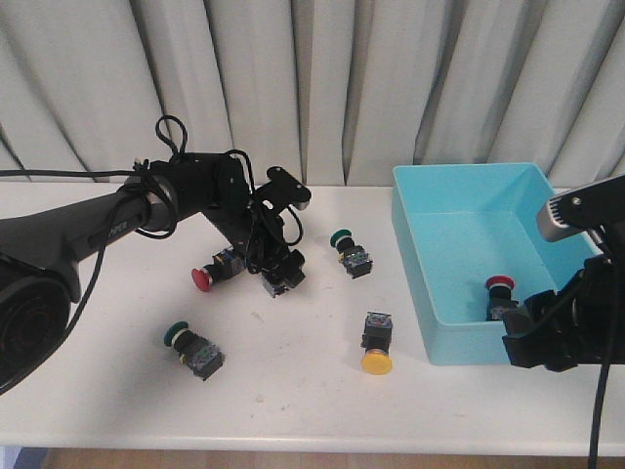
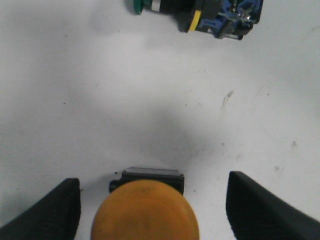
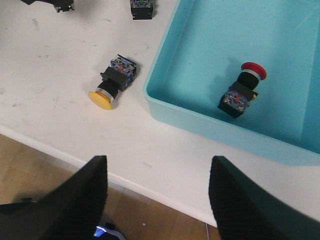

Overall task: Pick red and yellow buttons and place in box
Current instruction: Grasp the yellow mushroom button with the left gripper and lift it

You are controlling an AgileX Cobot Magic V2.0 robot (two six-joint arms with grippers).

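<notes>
Turquoise plastic box [image 1: 430, 210] already holds one red-capped button [image 3: 241, 90], so we count one done. Left outside on the white table [image 1: 293, 376] we see a red-capped button [image 1: 207, 277], plus yellow-capped and green-capped ones. Our left gripper [image 2: 152, 205] is spread wide around a yellow mushroom cap, not clenched. Our right gripper [image 3: 156, 187] hangs empty and parted near the box's front wall.
</notes>
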